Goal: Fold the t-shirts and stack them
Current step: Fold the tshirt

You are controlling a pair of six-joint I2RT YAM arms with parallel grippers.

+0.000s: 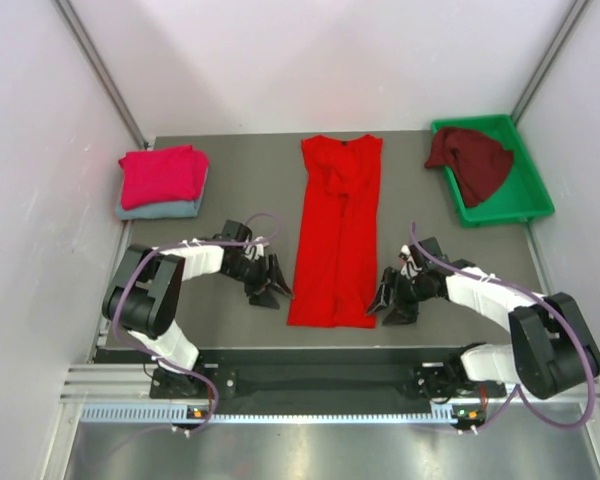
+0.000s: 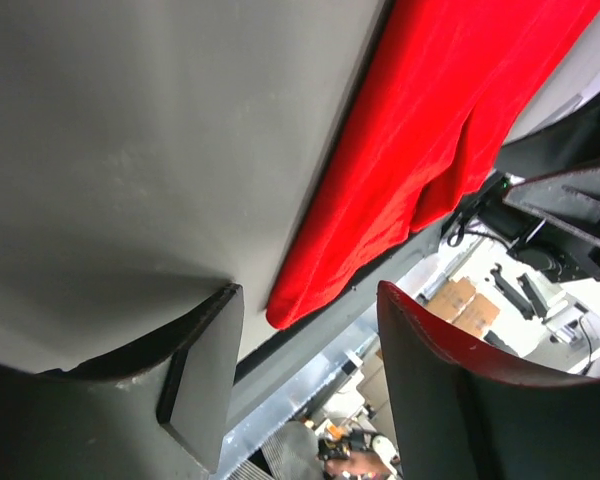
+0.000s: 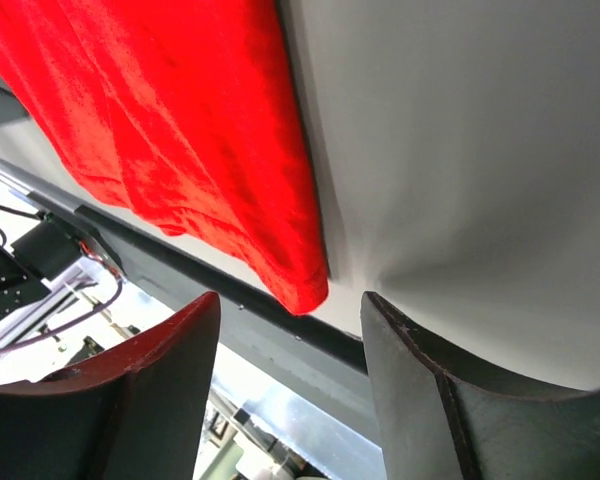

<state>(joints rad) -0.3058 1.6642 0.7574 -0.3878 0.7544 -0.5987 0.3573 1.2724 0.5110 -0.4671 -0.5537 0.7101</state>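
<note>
A bright red t-shirt [image 1: 337, 230] lies folded into a long strip down the middle of the table. Its near corners show in the left wrist view [image 2: 420, 130] and the right wrist view [image 3: 190, 130]. My left gripper [image 1: 272, 287] is open and empty, low by the strip's near left corner. My right gripper [image 1: 388, 300] is open and empty by the near right corner. A folded crimson-pink t-shirt [image 1: 162, 173] lies on a folded grey-blue t-shirt [image 1: 160, 209] at the back left. A dark maroon t-shirt [image 1: 472, 160] lies crumpled in the green tray [image 1: 525, 205].
The green tray stands at the back right corner of the table. White walls close in the sides and back. The table's near edge and a metal rail [image 1: 310, 385] run just in front of the red strip's near end.
</note>
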